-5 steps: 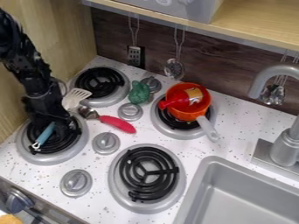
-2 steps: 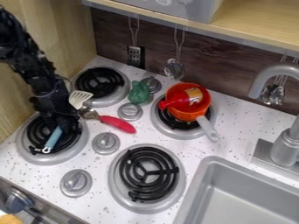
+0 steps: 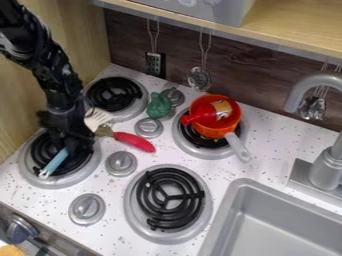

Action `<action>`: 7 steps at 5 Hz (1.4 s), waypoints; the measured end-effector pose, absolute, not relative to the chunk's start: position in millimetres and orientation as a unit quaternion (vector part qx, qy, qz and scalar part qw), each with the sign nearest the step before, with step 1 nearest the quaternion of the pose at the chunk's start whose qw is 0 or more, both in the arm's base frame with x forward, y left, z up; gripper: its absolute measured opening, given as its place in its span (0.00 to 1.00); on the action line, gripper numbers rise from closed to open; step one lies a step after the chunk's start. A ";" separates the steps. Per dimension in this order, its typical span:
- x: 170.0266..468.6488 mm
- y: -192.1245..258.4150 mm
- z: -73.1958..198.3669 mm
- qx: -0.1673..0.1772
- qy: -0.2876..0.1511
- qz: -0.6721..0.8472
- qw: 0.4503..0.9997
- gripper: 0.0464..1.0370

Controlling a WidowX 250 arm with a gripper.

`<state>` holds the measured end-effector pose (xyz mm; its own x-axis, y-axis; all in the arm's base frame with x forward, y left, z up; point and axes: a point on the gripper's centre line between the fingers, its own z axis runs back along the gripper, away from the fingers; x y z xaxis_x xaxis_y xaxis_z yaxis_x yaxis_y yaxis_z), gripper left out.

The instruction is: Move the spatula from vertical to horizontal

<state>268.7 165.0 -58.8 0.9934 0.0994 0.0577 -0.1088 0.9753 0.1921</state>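
The black gripper hangs low over the front left burner, its lower end around the middle of the spatula. The spatula lies slanted there: its light blue handle points down-left over the burner coil, and its white slotted head shows at the gripper's upper right. The stretch between handle and head is hidden behind the gripper. How the fingers stand is hard to make out against the dark coil.
A red-handled utensil lies just right of the gripper. The orange pot holding a red bottle sits on the back right burner, beside a green object. Stove knobs stand between burners; the sink is at lower right.
The arm and gripper have shifted to the right. The spatula's head has moved right and slightly down toward the red-handled utensil, and its handle has shifted and turned a little.
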 end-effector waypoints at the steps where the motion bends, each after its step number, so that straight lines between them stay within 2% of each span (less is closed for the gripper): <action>1: 275.1 160.4 -30.1 0.110 -0.052 0.069 0.990 0.18; 3: 272.0 129.0 6.3 0.107 -0.051 0.137 0.983 0.18; 4: 263.6 107.5 3.9 0.092 -0.027 0.222 0.970 0.18; 5: 263.4 86.7 2.7 0.077 -0.015 0.332 0.940 0.18; 6: 266.4 64.2 0.3 0.093 -0.039 0.449 0.888 0.18; 7: 270.8 49.8 -9.4 0.099 -0.037 0.553 0.826 0.18</action>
